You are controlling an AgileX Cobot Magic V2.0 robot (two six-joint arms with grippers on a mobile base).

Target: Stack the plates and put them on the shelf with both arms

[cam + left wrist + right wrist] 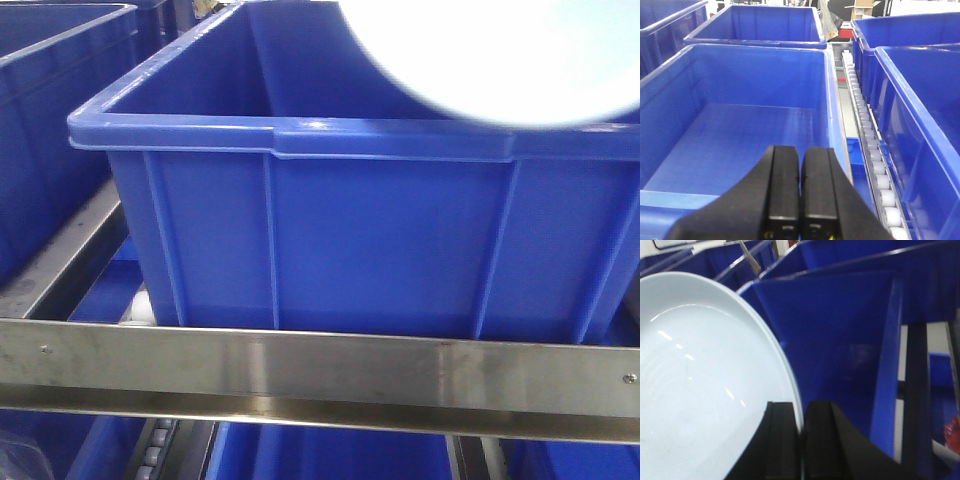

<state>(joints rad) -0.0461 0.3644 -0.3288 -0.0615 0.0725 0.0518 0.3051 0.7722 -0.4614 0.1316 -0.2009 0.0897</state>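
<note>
**Plate carried over the shelf crate, right claw on its rim**

We read the right claw (801, 440) as pinching the rim of the plate (700, 390), its two fingers pressed on either side of the thin edge. An edge grip suits a shallow glossy plate, whose flat centre offers no hold. The plate extends left and up from the claw, tilted, above the open blue crate (300, 230) sitting on the shelf (300, 365). In the front view the plate (510, 60) hangs over the crate's right rear corner. The left claw (800, 200) is pressed together, empty, over the crate's near wall
</note>
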